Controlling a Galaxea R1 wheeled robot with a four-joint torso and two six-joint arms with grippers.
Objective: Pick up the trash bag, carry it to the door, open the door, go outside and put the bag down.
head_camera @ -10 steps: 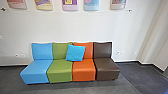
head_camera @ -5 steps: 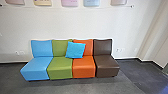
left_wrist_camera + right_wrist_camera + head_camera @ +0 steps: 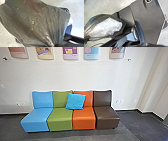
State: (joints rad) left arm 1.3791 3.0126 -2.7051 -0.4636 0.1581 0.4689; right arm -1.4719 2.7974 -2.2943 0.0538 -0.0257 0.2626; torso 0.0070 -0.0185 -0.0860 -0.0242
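Item: one trash bag (image 3: 33,22), dark, glossy and creased, which we found large in the left wrist view, its folds running together to a narrow gather. In the right wrist view we noted the dark film with a bright whitish patch, near the robot's wide dark plate (image 3: 149,22). Whether it hung free or rested on anything, we could not tell.

Left gripper: whether open or closed on the gather, we could not tell. Right gripper: open or closed, likewise beyond our telling.

Furnishings, ahead of us in the head view: one row of four joined seats, namely a blue seat (image 3: 36,119), a green seat (image 3: 60,119), an orange seat (image 3: 83,119) and a brown seat (image 3: 107,117). One bright blue cushion (image 3: 75,101), tilted, leaned across the green and orange backs. Behind stood a white wall (image 3: 75,75) bearing five coloured posters; below lay a dark grey floor (image 3: 140,124).
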